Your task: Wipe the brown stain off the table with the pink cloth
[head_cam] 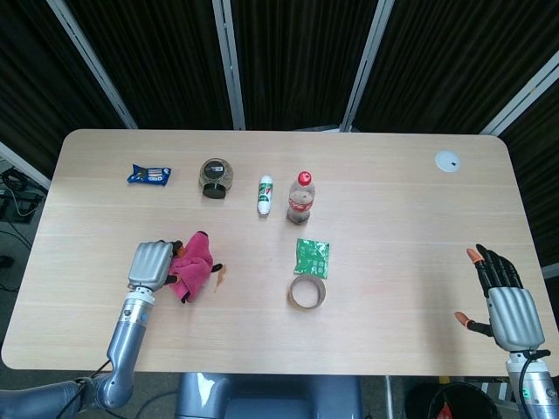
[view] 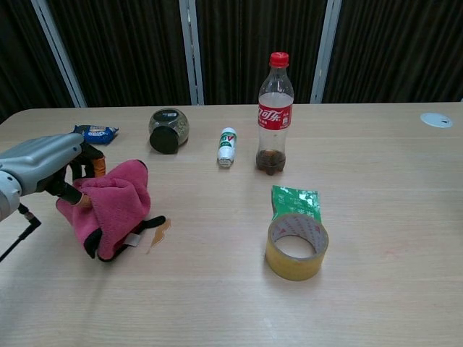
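Observation:
My left hand (head_cam: pixel 150 264) (view: pixel 45 165) grips the pink cloth (head_cam: pixel 192 264) (view: pixel 110 204), bunched and hanging from its fingers, with its lower edge on the table. The brown stain (head_cam: pixel 220 276) (view: pixel 158 233) lies just right of the cloth, partly covered by its black-trimmed edge. My right hand (head_cam: pixel 505 304) hovers above the table's near right edge, fingers spread, holding nothing; the chest view does not show it.
A tape roll (head_cam: pixel 307 292) (view: pixel 296 246) and a green packet (head_cam: pixel 312 257) (view: pixel 294 199) lie right of the stain. Further back stand a cola bottle (head_cam: pixel 300 197) (view: pixel 275 114), a white tube (head_cam: pixel 265 195) (view: pixel 228 147), a dark jar (head_cam: pixel 215 177) (view: pixel 168 130) and a blue snack pack (head_cam: pixel 148 175) (view: pixel 93 133). A white disc (head_cam: pixel 447 161) sits far right.

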`<state>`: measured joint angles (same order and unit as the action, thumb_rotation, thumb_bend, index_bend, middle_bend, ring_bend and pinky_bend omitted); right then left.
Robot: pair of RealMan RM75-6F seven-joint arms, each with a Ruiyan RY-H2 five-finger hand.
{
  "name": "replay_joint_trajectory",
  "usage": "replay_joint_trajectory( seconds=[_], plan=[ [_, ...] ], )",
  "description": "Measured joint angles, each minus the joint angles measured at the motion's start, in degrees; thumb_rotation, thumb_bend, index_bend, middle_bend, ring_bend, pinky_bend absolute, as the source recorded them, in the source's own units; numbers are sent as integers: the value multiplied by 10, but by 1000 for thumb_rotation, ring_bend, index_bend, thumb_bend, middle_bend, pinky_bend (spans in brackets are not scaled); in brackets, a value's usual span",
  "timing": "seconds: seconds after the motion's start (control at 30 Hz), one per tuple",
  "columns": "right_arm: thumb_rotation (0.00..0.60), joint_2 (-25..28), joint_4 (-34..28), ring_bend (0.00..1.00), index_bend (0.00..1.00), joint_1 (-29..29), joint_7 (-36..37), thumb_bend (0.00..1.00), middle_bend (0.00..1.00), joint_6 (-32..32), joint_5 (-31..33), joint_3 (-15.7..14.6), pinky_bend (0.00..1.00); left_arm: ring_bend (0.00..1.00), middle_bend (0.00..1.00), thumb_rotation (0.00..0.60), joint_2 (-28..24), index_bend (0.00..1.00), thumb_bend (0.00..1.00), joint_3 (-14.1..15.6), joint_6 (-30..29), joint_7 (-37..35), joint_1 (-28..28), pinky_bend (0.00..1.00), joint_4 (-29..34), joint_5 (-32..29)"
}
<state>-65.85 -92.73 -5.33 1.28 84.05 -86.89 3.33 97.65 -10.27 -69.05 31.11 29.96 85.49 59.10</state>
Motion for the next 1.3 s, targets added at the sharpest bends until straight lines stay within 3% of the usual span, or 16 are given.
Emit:
replay_joint_trajectory(
  seconds=[0.4,0.7,0.87,1.0,1.3],
  plan=[
    [600,-1,1,0,25,2,4,10,0,4,5,3,80,500,590,600,89,846,585,13,-3,48,20,603,5,-7],
    [600,0,-1,0,24,2,9,10,0,2,8,3,80,500,590,600,138,850,586,19,4,66,34,603,-59,-8],
    [600,-1,1,0,25,1,10,11,0,-1,7,3,80,500,591,600,157,850,586,5,9,75,44,603,-126,-11],
    [600,-1,2,0,24,-1,12,11,0,-6,10,4,80,499,591,600,161,851,587,-24,19,82,57,603,-167,-26],
    [600,-1,3,0,25,-2,12,11,0,-8,9,3,80,500,591,600,121,852,586,-50,38,83,66,603,-215,-43]
  ],
)
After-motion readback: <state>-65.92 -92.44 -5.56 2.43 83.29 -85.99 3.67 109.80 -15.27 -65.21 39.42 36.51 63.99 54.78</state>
